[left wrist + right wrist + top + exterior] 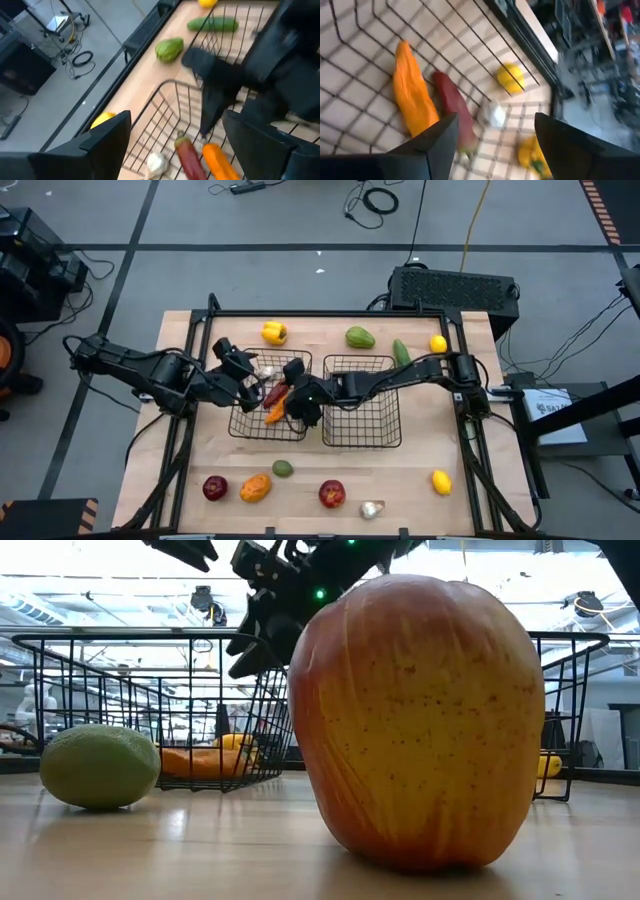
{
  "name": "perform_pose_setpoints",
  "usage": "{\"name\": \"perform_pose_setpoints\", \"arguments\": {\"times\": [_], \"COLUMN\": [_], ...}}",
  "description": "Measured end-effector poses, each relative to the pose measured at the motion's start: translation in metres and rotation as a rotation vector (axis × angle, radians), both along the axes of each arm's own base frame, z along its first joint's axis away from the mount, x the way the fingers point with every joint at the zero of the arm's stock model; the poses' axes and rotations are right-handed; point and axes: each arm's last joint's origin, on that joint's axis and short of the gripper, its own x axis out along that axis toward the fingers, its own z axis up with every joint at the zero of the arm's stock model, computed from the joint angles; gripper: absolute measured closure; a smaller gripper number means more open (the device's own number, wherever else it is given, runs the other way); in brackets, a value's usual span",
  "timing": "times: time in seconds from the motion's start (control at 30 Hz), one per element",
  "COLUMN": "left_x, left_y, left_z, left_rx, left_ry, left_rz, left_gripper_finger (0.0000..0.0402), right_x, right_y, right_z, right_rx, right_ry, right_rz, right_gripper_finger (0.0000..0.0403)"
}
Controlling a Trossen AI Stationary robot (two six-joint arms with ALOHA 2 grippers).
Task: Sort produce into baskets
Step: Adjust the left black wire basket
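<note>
Right gripper [303, 404] hung over the left black wire-grid basket [240, 426], fingers apart and empty, above a long orange pepper [410, 102]. Left gripper [237, 367], also apart, waited beside it. Best lift straight up, clearing the wire rim.

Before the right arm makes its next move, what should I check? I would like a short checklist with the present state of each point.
1. Right hand open and empty: ok.
2. Long orange pepper lying inside the left black wire basket: ok.
3. Left hand open and empty: ok.
4. Both hands hang close together over that basket; free path to withdraw: cannot tell.
5. Right black wire basket has room: ok.
6. Wooden table sorted: not ok, the yellow lemon and others lie outside.
</note>
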Motion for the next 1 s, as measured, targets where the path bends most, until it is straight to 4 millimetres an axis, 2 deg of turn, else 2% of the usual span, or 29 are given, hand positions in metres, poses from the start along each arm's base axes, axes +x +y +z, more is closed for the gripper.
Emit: {"name": "perform_pose_setpoints", "arguments": {"times": [0.1, 0.2, 0.4, 0.57, 0.73, 0.9, 1.0], "left_x": [-0.002, -0.001, 0.000, 0.003, 0.011, 0.019, 0.024], "left_y": [0.001, -0.001, -0.019, -0.044, -0.070, -0.084, -0.088], "left_z": [-0.012, -0.021, -0.040, -0.050, -0.066, -0.086, -0.095], "left_rx": [-0.007, -0.075, -0.298, -0.396, -0.385, -0.305, -0.290], "left_ry": [0.044, 0.100, 0.197, 0.254, 0.313, 0.369, 0.391], "left_rz": [0.018, -0.009, -0.167, -0.274, -0.318, -0.284, -0.260], "left_gripper_finger": [0.0080, 0.0080, 0.0080, 0.0080, 0.0080, 0.0082, 0.0098], "right_x": [-0.011, -0.039, -0.102, -0.139, -0.149, -0.145, -0.142], "right_y": [0.013, 0.025, 0.039, 0.057, 0.084, 0.106, 0.114], "right_z": [0.019, 0.049, 0.104, 0.133, 0.140, 0.134, 0.129], "right_rx": [-0.024, 0.047, 0.379, 0.619, 0.593, 0.522, 0.514], "right_ry": [0.043, 0.092, 0.126, 0.141, 0.102, 0.049, 0.058], "right_rz": [-0.055, -0.117, -0.231, -0.216, -0.150, -0.135, -0.116], "right_gripper_finger": [0.0151, 0.0157, 0.0176, 0.0187, 0.0191, 0.0191, 0.0191]}}
